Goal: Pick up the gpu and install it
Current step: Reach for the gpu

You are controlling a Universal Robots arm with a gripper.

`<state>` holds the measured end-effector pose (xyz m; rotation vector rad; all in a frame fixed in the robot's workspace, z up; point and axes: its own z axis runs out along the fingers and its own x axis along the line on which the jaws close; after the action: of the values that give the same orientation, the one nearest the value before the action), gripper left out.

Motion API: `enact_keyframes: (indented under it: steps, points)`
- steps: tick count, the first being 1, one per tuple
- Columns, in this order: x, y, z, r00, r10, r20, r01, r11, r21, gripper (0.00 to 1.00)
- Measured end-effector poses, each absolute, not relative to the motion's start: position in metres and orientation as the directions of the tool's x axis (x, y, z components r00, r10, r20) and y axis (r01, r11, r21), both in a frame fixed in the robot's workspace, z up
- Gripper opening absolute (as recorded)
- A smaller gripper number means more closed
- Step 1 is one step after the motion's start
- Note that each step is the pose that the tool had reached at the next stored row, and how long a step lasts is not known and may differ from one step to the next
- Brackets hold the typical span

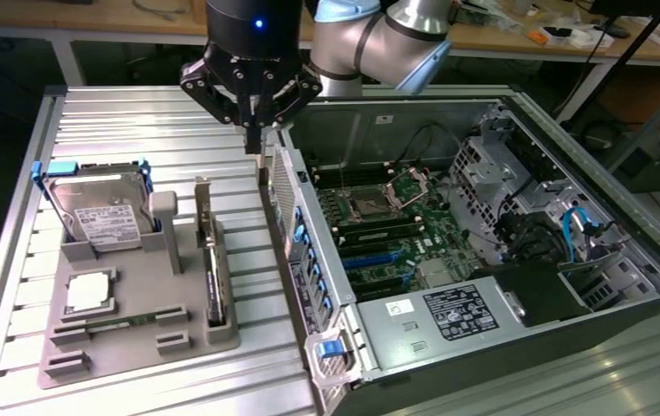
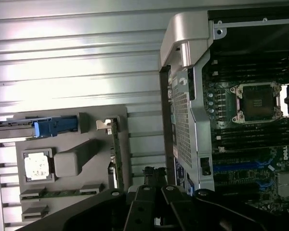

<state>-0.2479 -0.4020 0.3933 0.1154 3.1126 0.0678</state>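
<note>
My gripper [image 1: 256, 149] hangs with its fingers pointing straight down, drawn together to a narrow tip, and there is nothing between them. The tip sits above the slatted metal table [image 1: 133, 121], just beside the upright rear wall of the open computer case [image 1: 307, 260], on the outer side of that wall.

The gpu [image 1: 212, 277] [image 2: 116, 159] is not in my grasp. It lies lower than my fingertips and a little toward the exterior view's left of them, nearer that camera. It stands on its long edge in a slot of the grey holder tray [image 1: 133, 347], with its silver bracket [image 1: 203, 208] at the end closest to me. I am near it but well clear of touching it.

Farther out on the same side of my fingers, the tray also carries a hard drive [image 1: 99, 212] with a white label, propped at a tilt between blue rails. Beyond that lie a square processor chip [image 1: 87, 290] lying flat and a narrow RAM stick [image 1: 111, 325].

On the other side of my fingers, past the case wall, the motherboard [image 1: 388, 225] lies exposed. Its processor socket [image 1: 374, 206] [image 2: 256, 101] is uncovered and its blue expansion slots [image 1: 371, 256] lie beside it
</note>
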Motion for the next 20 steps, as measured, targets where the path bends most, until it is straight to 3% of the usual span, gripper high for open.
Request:
enact_keyframes:
  steps: [20]
  points:
    - [-0.273,-0.406,0.393,-0.997,0.074,-0.024,0.073,0.996,0.044,0.11]
